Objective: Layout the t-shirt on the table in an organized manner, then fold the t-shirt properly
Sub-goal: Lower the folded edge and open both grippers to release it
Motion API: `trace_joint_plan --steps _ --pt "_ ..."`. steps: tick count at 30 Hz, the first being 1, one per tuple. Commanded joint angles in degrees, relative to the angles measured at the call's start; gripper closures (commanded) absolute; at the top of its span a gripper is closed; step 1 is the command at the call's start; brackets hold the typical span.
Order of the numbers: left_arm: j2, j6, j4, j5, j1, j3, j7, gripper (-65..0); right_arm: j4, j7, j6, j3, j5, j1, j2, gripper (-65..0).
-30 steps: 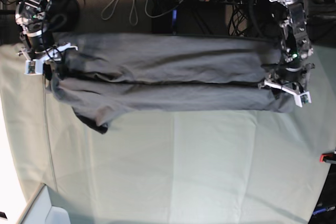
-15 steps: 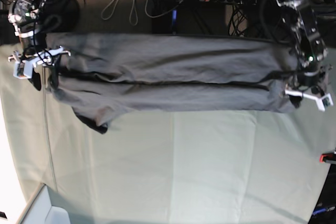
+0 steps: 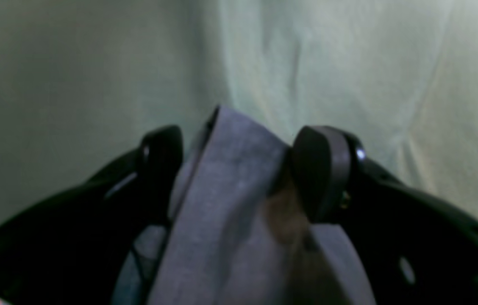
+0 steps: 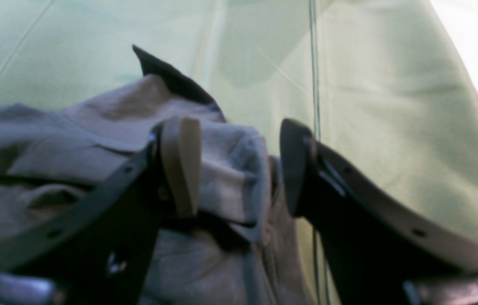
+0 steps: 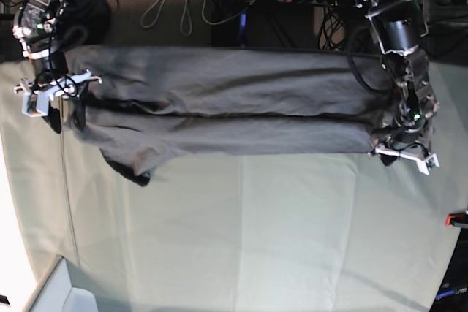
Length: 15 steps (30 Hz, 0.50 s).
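While both pincers stand apart, the left gripper straddles one end of the single dark grey cotton t-shirt and the right gripper the other, along the far edge of the one pale grey-green cloth-covered table. Lengthwise folding looks done; crosswise folding remains.

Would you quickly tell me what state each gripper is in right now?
Left gripper: open, jaws apart with a fold of the t-shirt between them, not clamped.
Right gripper: open, jaws apart over the t-shirt edge, not clamped.
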Motion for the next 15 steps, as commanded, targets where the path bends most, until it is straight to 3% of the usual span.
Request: trace_joint_plan --steps 1,3,7,10,15 --pt "-0.9 -0.1 0.2 -0.1 -1.1 -0.1 -1.0 -41.5 1.0 1.7 0.8 0.2 1.2 0.2 0.8 -30.6" --pt "-1.0 -0.1 -0.7 -0.3 -1.5 -0.1 -1.0 -39.5 1.0 1.7 0.8 0.2 1.2 2.0 0.8 -30.6" --pt "-1.1 -0.1 -0.7 -0.3 -2.1 -0.1 -1.1 -24.8 0.9 1.7 0.8 -0.1 1.2 4.9 0.8 -30.9" --pt "-1.2 -0.1 -0.7 -0.3 -2.3 -0.1 -1.1 -17.6 0.3 1.5 0.8 -3.2 0.6 8.0 1.0 -31.0" --pt "-1.2 -0.1 -0.4 -0.3 -2.3 -0.1 -1.1 -2.3 -6.2 -5.5 0.8 -10.3 -9.3 15.9 2.4 -31.1"
